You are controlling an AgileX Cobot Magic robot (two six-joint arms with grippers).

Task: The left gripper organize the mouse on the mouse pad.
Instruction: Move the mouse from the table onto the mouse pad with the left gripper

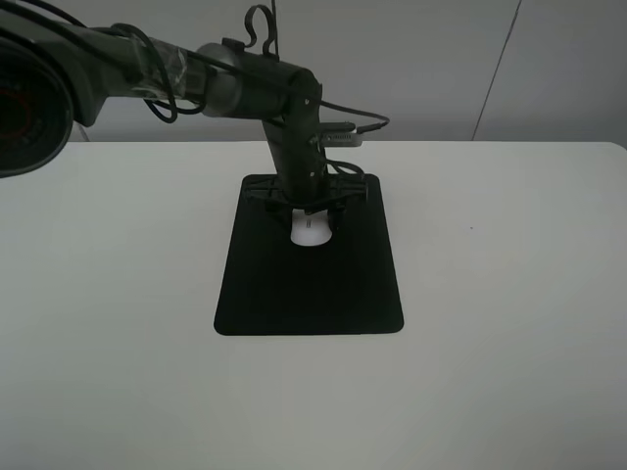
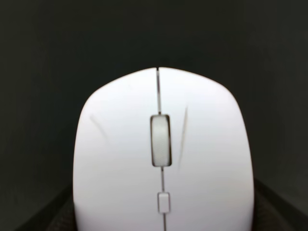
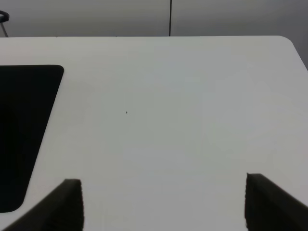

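Observation:
The white mouse [image 1: 310, 233] lies on the far half of the black mouse pad [image 1: 309, 294], roughly centred across its width. My left gripper [image 1: 311, 217] comes down on it from behind, one black finger on each side. In the left wrist view the mouse [image 2: 161, 159] fills the frame with its grey scroll wheel facing the camera. Dark fingers [image 2: 45, 214] meet its sides at both lower corners, so the gripper looks shut on the mouse. My right gripper [image 3: 163, 207] hovers open over bare table, away from the pad [image 3: 24, 134].
The white table [image 1: 509, 294] stretches wide on both sides of the pad. A grey wall stands behind the far edge. A dark round joint of the left arm sits at the upper left.

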